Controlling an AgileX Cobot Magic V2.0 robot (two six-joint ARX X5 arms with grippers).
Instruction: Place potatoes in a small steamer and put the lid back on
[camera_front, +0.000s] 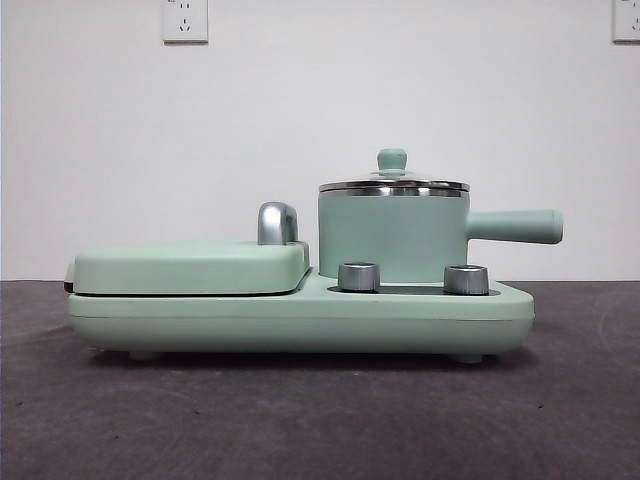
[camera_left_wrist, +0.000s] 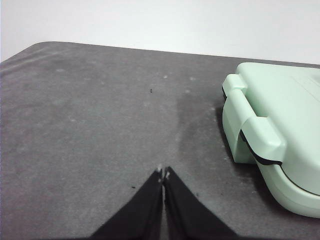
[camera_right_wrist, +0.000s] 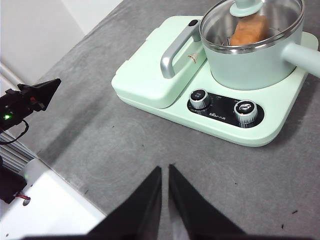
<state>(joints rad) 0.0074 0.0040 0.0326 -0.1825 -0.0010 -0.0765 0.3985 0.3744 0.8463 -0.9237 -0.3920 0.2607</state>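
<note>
Potato under glass, both arms idle.

Left gripper hangs over bare grey table beside the closed griddle plate, jaws pressed together. Small steamer sits on the mint cooker base behind two silver dials, lid seated on its rim, potatoes inside. Right gripper hovers well short of the cooker, jaws nearly closed, holding nothing.
</note>
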